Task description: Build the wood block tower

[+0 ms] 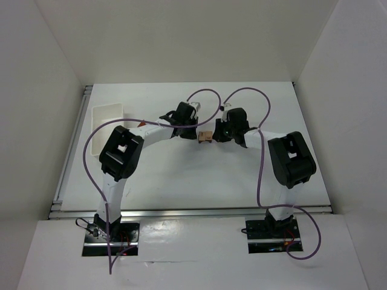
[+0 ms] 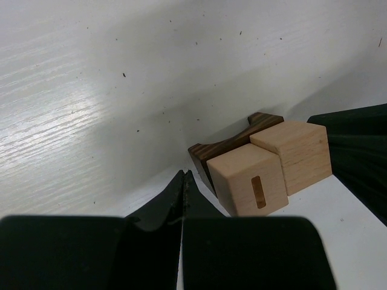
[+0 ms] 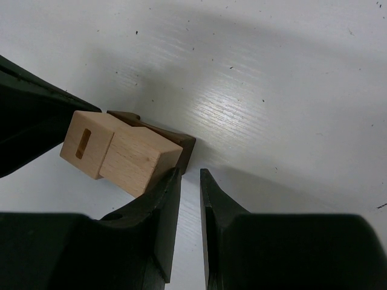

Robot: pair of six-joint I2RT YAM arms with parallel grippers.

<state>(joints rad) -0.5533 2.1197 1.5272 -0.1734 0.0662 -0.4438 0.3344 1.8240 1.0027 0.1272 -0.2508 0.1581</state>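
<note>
1. The wood block tower point(image 1: 205, 136) stands near the middle of the white counter point(image 1: 181, 175), between the two pincers.
2. Its base is a dark brown arch point(image 2: 233, 142) lying on the counter.
3. Two light tan cubes sit side by side on top of the arch and touch each other.
4. The slotted cube point(image 2: 248, 178) has a narrow slot in one face. The plain cube point(image 2: 296, 154) sits on its right in the left wrist view.
5. The left pincer point(image 2: 184, 176) is closed, with its black fingers pressed tip to tip and nothing between them. It sits low over the counter just to the left of the tower, and its tips are a little short of the arch.
6. The right pincer point(image 3: 188, 175) is closed down to a slim slit and holds nothing. It is on the tower's right side.
7. In the right wrist view, one of its fingertips point(image 3: 171, 181) sits right against the lower corner of the plain cube. Whether it actually touches cannot be told.
8. A small orange-red piece point(image 1: 142, 124) shows on the counter at the edge of the left arm, well to the left of the tower. It is too small to make out its shape.
9. A white tray point(image 1: 106, 112) lies at the far left of the counter, beyond that piece.
</note>
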